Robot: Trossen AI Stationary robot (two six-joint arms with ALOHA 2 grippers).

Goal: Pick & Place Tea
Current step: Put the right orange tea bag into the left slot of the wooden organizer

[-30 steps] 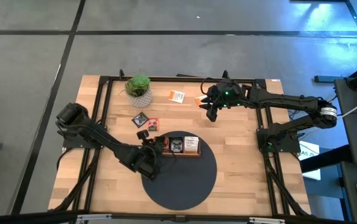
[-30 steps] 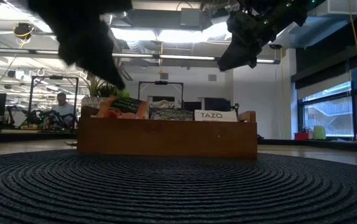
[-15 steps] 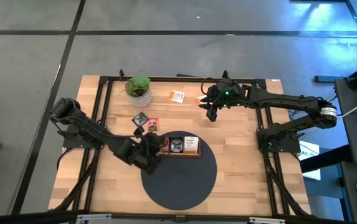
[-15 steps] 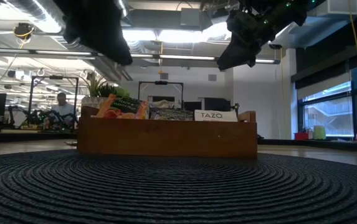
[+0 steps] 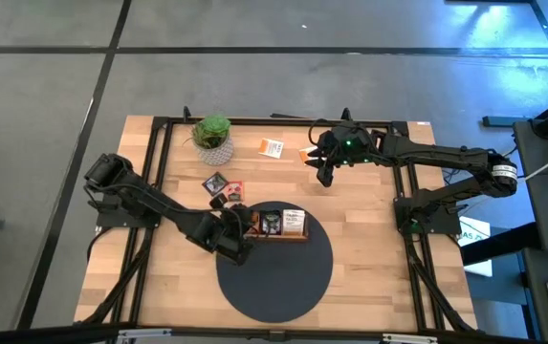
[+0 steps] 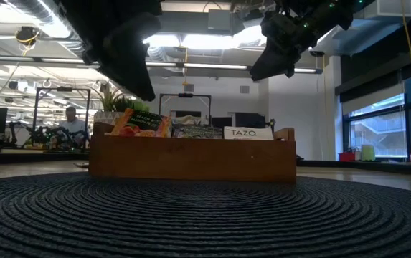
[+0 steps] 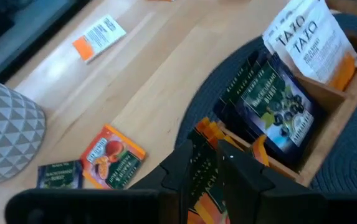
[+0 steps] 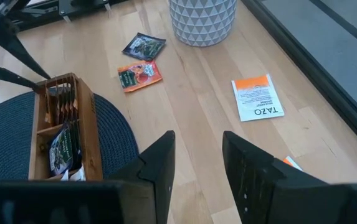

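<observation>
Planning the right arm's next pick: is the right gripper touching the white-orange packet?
Apart. Right wrist view shows bare wood between the open right gripper and the white-orange packet.

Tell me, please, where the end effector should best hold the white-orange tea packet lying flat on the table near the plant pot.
The white-orange packet lies flat on bare wood, clear of the pot. Probably best to descend from straight above and pinch across its two long edges, since nothing stands up to grip.

Overhead, table-level, two wrist views
</observation>
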